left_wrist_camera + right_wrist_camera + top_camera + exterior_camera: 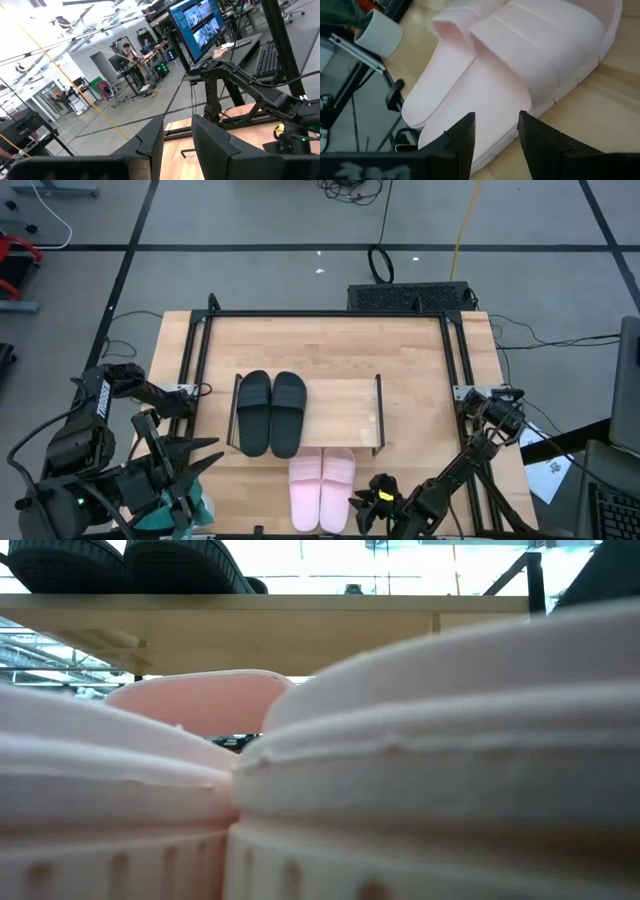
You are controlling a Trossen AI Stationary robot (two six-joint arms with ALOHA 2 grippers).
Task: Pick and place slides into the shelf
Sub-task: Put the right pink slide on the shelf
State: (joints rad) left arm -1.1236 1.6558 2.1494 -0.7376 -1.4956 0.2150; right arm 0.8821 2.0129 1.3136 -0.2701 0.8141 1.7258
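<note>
From above I see two matte black slides (270, 413) lying side by side on the left half of the shelf (345, 395), a light board in a thin black frame. Their long axes run from near edge to far edge, straps toward the far end. Two pale pink slides (322, 488) lie touching each other on the table (420, 360), just at the shelf's near edge, parallel to the black pair. My right gripper (495, 135) hovers beside the pink pair, fingers narrowly parted, holding nothing. My left gripper (177, 145) waits at the near-left corner, fingers slightly apart, empty.
</note>
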